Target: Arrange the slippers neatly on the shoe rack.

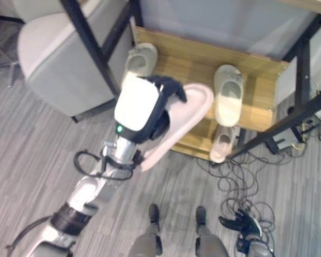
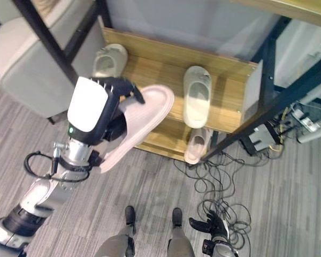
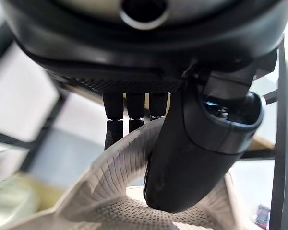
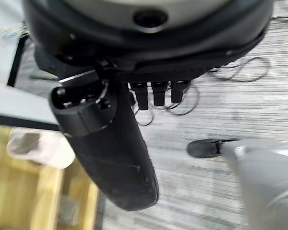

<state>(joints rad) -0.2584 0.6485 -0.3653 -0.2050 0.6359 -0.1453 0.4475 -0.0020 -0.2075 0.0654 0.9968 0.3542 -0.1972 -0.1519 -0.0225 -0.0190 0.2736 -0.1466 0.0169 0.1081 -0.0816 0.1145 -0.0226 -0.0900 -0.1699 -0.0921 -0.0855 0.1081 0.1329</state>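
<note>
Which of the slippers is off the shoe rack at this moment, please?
The pink slipper, pinched in the left hand in front of the shoe rack; the others rest on its shelves.

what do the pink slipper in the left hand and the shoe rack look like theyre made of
The pale pink slipper, pinched in the left hand, looks like soft moulded foam or rubber: matte, thick-edged, with a ribbed strap and dotted footbed in the left wrist view. The low shoe rack looks like light wood or wood-look laminate: visible grain and a smooth, faintly glossy surface. Which of the two, I can't tell.
</note>
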